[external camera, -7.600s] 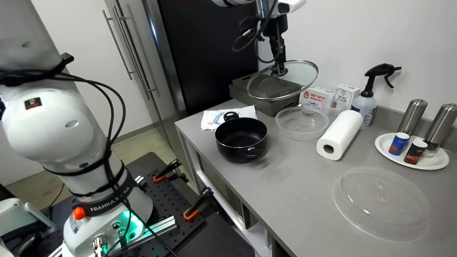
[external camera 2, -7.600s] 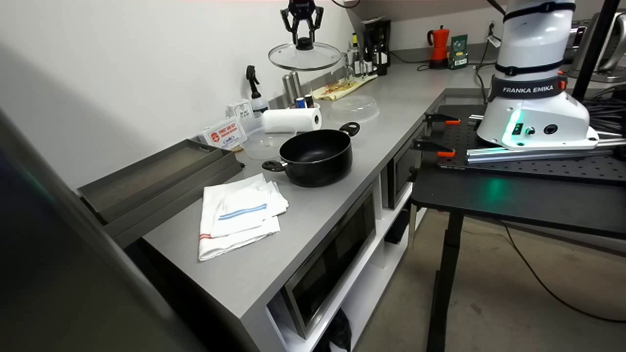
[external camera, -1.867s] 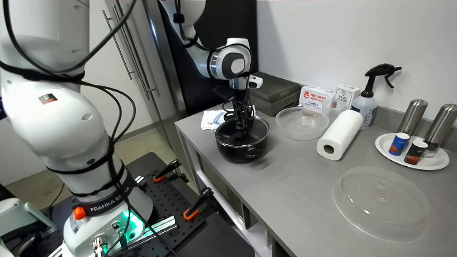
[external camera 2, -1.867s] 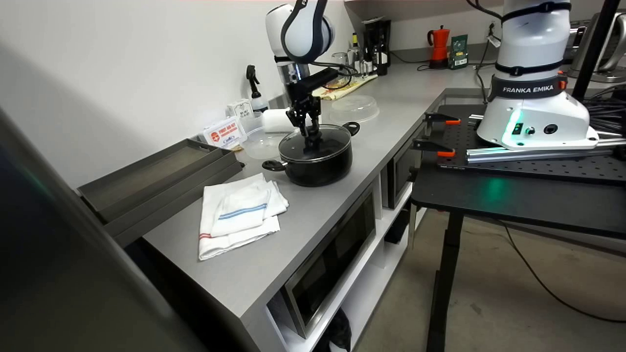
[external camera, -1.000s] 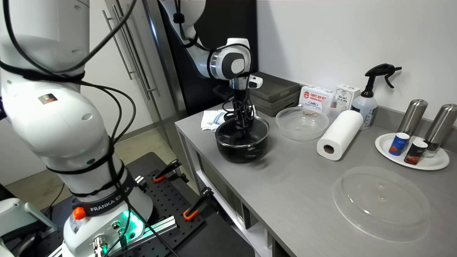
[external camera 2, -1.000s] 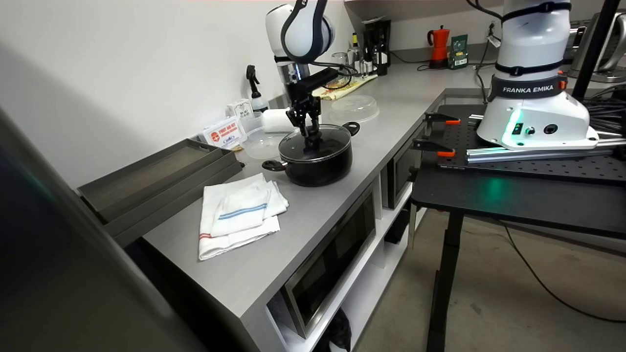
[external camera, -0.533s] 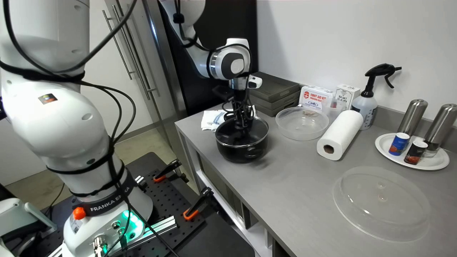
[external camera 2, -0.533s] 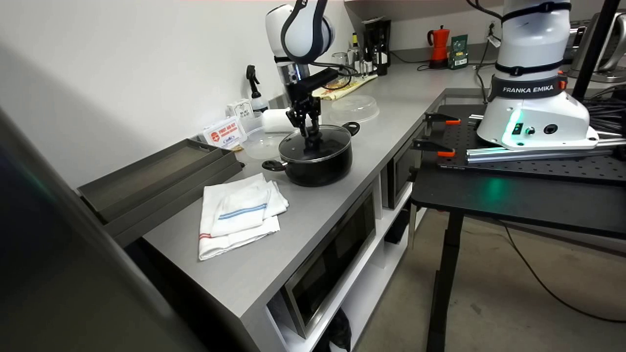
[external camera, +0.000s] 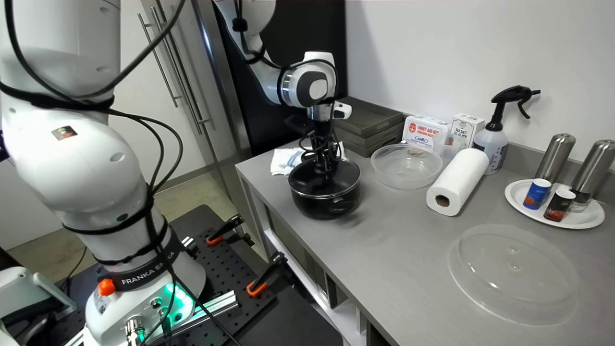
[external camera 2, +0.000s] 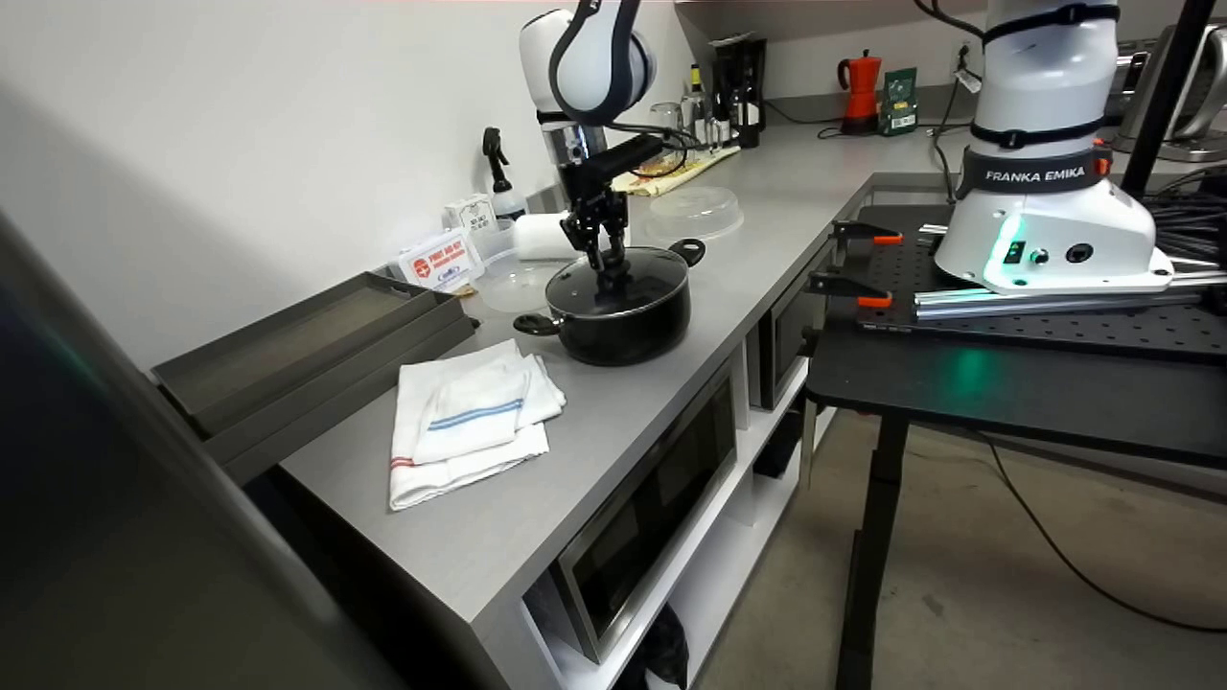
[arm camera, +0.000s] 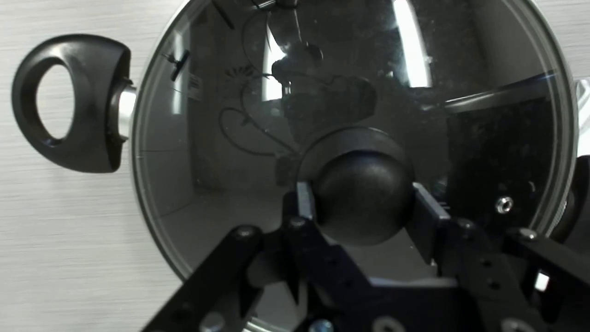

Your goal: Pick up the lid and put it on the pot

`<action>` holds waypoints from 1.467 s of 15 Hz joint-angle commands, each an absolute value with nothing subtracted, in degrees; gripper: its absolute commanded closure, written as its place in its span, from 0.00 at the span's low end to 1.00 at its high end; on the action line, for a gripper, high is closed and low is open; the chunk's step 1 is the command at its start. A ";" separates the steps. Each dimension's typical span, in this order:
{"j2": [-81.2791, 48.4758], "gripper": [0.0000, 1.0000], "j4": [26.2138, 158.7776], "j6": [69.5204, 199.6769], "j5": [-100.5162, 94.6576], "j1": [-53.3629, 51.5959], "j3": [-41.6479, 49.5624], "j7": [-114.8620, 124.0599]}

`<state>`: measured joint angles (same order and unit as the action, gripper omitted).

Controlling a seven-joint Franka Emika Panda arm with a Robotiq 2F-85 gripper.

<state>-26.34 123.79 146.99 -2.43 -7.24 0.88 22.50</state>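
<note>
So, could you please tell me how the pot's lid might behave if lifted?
The lid is probably rigid and breakable, being a see-through, glass-like disc. Its bright reflections suggest a slick surface. Lifted by its round central knob alone, it could tilt or swivel.

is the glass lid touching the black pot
Touching: in an exterior view the glass lid sits on the black pot, with no gap showing at the near edge.

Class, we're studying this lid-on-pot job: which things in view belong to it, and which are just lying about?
Part of the job:
pot
lid, on the pot
tool, at the lid's knob

Just lying about:
white towel
paper towel roll
spray bottle
first aid kit
clear round dish
large clear cover
</note>
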 commanded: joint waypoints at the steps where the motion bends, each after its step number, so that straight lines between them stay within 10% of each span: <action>1: -25.46 0.25 123.60 146.11 -0.76 -7.23 0.63 20.71; 6: -25.22 0.00 123.40 145.99 -0.82 -7.32 0.70 20.84; 22: -15.68 0.00 127.27 145.45 -1.29 -7.11 1.18 21.52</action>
<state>-21.40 124.30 146.72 -2.26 -7.28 1.03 22.40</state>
